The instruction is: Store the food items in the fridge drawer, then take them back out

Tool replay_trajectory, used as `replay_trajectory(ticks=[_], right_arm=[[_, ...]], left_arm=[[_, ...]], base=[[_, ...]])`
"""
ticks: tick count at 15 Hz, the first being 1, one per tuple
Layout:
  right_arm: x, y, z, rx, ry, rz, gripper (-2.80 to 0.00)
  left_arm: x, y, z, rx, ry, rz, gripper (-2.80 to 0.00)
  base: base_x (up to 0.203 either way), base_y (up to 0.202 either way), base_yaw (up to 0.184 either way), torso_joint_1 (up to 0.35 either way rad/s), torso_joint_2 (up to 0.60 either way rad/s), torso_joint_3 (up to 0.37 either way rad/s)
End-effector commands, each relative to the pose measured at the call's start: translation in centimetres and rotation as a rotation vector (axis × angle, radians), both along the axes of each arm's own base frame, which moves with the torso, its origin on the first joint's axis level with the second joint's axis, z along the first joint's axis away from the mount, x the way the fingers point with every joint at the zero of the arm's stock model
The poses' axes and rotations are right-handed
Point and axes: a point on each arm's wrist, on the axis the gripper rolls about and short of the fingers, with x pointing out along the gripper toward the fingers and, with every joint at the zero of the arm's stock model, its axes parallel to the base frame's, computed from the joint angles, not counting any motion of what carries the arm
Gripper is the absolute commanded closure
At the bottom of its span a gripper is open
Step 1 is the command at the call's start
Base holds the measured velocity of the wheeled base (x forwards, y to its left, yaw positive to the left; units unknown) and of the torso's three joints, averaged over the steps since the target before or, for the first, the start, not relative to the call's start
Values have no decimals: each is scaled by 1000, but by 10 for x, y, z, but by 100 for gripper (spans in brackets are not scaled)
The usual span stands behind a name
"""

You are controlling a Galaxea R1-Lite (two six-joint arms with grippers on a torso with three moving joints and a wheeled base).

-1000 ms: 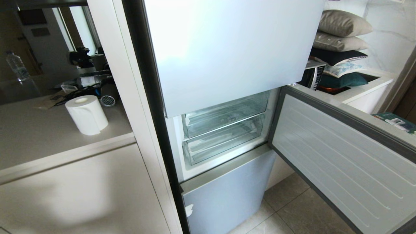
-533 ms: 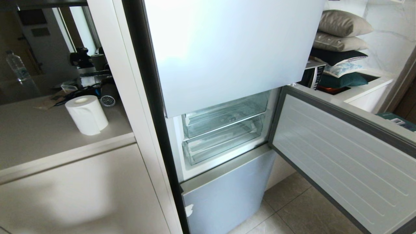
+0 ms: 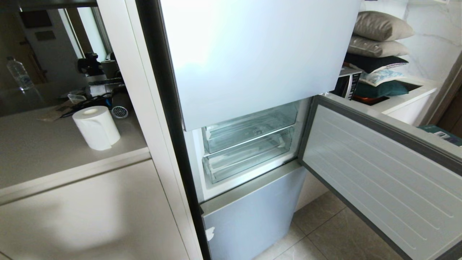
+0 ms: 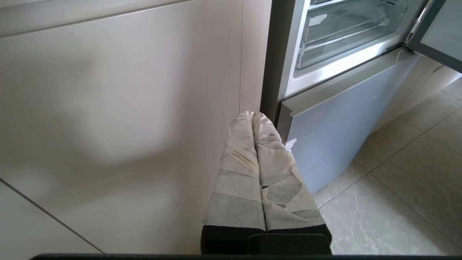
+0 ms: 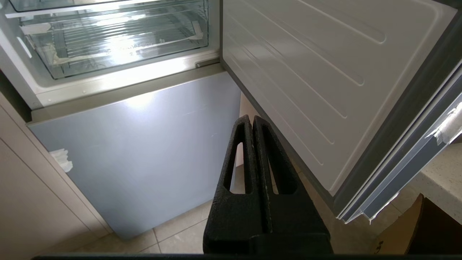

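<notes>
Wrist views showed both arms low before the fridge. Left tool (image 4: pixel 253 115) pressed together, empty. Right tool (image 5: pixel 251 118) likewise, below the fridge drawer (image 5: pixel 119 50).

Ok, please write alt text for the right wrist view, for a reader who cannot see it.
The shut right gripper hangs empty before a fridge whose middle door stands open. Behind it, a clear drawer sits closed and looks empty, above a closed blue-grey lower door.
</notes>
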Motion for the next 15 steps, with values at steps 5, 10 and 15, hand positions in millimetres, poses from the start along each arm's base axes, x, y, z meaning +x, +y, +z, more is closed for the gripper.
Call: replay_trajectory(ticks=[5,10,15], right_arm=[[0,0,0,0,-1,0,0],[0,0,0,0,1,0,0],[0,0,0,0,-1,1,0]], left_arm=[[0,0,0,0,4,1,0],[0,0,0,0,4,1,0],[0,0,0,0,4,1,0]], base=[[0,0,0,0,0,0],[0,0,0,0,0,0],[1,-2,55,3,3,0]])
